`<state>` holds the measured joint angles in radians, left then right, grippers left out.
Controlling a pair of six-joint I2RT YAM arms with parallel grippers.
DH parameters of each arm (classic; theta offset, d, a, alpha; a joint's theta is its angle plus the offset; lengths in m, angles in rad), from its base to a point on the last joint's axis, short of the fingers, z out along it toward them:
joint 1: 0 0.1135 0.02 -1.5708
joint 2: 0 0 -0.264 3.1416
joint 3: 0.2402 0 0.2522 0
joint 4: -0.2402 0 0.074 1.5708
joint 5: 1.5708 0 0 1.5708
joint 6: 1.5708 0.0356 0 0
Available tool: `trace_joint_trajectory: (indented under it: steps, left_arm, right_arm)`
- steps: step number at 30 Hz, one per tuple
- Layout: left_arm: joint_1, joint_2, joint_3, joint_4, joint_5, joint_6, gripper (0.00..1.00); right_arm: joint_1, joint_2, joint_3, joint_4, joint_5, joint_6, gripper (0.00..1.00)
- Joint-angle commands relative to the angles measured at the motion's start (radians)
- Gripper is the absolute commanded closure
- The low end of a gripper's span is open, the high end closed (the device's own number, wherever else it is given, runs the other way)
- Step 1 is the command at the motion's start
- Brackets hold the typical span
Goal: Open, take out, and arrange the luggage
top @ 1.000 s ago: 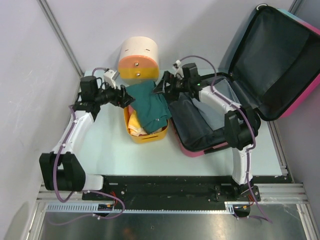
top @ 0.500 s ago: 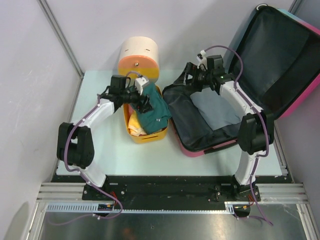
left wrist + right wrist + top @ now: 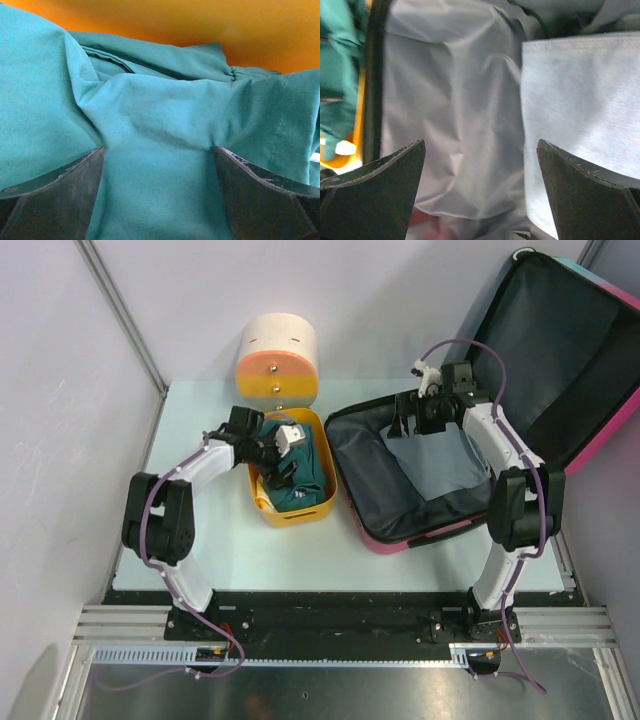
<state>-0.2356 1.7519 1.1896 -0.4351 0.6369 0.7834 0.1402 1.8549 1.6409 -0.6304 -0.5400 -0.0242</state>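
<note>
The luggage (image 3: 370, 470) is lying open on the right of the bench (image 3: 200, 530), its lid leaning up at the far right. The right claw (image 3: 412, 422) is hovering over a pale cloth (image 3: 440, 465) inside it, jaws wide apart. The left claw (image 3: 283, 452) is reaching into the basket (image 3: 300, 515), jaws spread over a teal cloth (image 3: 305, 480).

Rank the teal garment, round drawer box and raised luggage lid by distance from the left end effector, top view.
1. Teal garment: directly under the left end effector, in the yellow basket.
2. Round drawer box: behind it, at the back.
3. Luggage lid: far right, raised.
</note>
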Motion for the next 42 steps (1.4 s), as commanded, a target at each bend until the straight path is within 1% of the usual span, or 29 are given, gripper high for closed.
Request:
trace_joint_trajectory:
  steps: [1, 3, 4, 5, 6, 7, 8, 9, 12, 14, 17, 20, 23, 26, 28, 31, 32, 33, 34, 36, 37, 39, 40, 42]
  left_arm:
    - [0.007, -0.077, 0.1, -0.094, 0.041, -0.036, 0.04]
    - [0.007, -0.13, 0.148, -0.093, 0.075, -0.116, 0.03]
    - [0.007, -0.147, 0.162, -0.094, 0.096, -0.16, 0.03]
    - [0.007, -0.16, 0.172, -0.094, 0.102, -0.182, 0.03]
    - [0.005, -0.187, 0.185, -0.093, 0.104, -0.197, 0.03]
    - [0.007, -0.199, 0.186, -0.093, 0.103, -0.211, 0.02]
    - [0.007, -0.216, 0.188, -0.094, 0.096, -0.231, 0.02]
    - [0.007, -0.242, 0.185, -0.093, 0.093, -0.239, 0.02]
    - [0.007, -0.288, 0.163, -0.093, 0.084, -0.257, 0.01]
    - [0.007, -0.324, 0.147, -0.093, 0.073, -0.26, 0.01]
    - [0.007, -0.357, 0.11, -0.093, 0.055, -0.254, 0.01]
    - [0.007, -0.367, 0.085, -0.091, 0.049, -0.26, 0.01]
    - [0.009, -0.371, 0.076, -0.091, 0.053, -0.276, 0.0]
    - [0.007, -0.374, 0.07, -0.093, 0.053, -0.277, 0.0]
    - [0.009, -0.377, 0.062, -0.093, 0.049, -0.276, 0.0]
    - [0.007, -0.379, 0.058, -0.093, 0.047, -0.273, 0.0]
    - [0.007, -0.379, 0.057, -0.093, 0.047, -0.273, 0.0]
    - [0.009, -0.381, 0.057, -0.091, 0.047, -0.273, 0.0]
    - [0.009, -0.379, 0.057, -0.091, 0.047, -0.273, 0.01]
    - [0.009, -0.377, 0.057, -0.093, 0.049, -0.273, 0.01]
    - [0.009, -0.376, 0.057, -0.091, 0.052, -0.273, 0.01]
    - [0.009, -0.374, 0.061, -0.093, 0.058, -0.274, 0.0]
    - [0.009, -0.371, 0.061, -0.093, 0.058, -0.274, 0.01]
    - [0.009, -0.37, 0.065, -0.091, 0.063, -0.28, 0.0]
  right_arm:
    - [0.024, -0.042, -0.042, -0.071, 0.171, -0.224, 0.04]
    - [0.048, -0.046, -0.079, -0.051, 0.269, -0.252, 0.09]
    - [0.059, -0.048, -0.123, -0.04, 0.293, -0.291, 0.1]
    - [0.074, -0.055, -0.147, -0.01, 0.364, -0.307, 0.11]
    - [0.1, -0.059, -0.17, 0.009, 0.4, -0.321, 0.12]
    - [0.116, -0.062, -0.211, 0.027, 0.438, -0.333, 0.11]
    - [0.128, -0.06, -0.223, 0.055, 0.522, -0.342, 0.11]
    - [0.136, -0.046, -0.231, 0.064, 0.54, -0.341, 0.1]
    - [0.136, -0.017, -0.24, 0.106, 0.669, -0.315, 0.06]
    - [0.136, 0.006, -0.242, 0.13, 0.733, -0.322, 0.06]
    - [0.133, 0.053, -0.253, 0.15, 0.765, -0.333, 0.06]
    - [0.136, 0.098, -0.259, 0.167, 0.753, -0.323, 0.07]
    - [0.142, 0.124, -0.259, 0.176, 0.712, -0.301, 0.06]
    - [0.159, 0.132, -0.26, 0.175, 0.654, -0.296, 0.04]
    - [0.173, 0.135, -0.26, 0.173, 0.638, -0.312, 0.04]
    - [0.165, 0.136, -0.26, 0.176, 0.63, -0.324, 0.2]
    - [0.162, 0.127, -0.259, 0.176, 0.635, -0.324, 0.33]
    - [0.154, 0.121, -0.259, 0.173, 0.634, -0.322, 0.4]
    - [0.139, 0.115, -0.257, 0.173, 0.632, -0.321, 0.55]
    - [0.125, 0.089, -0.254, 0.163, 0.627, -0.322, 0.71]
    - [0.113, 0.08, -0.251, 0.159, 0.621, -0.322, 0.84]
    - [0.101, 0.046, -0.245, 0.143, 0.609, -0.324, 0.92]
    - [0.087, 0.032, -0.239, 0.135, 0.573, -0.322, 0.96]
    - [0.075, -0.009, -0.216, 0.107, 0.522, -0.313, 1.0]
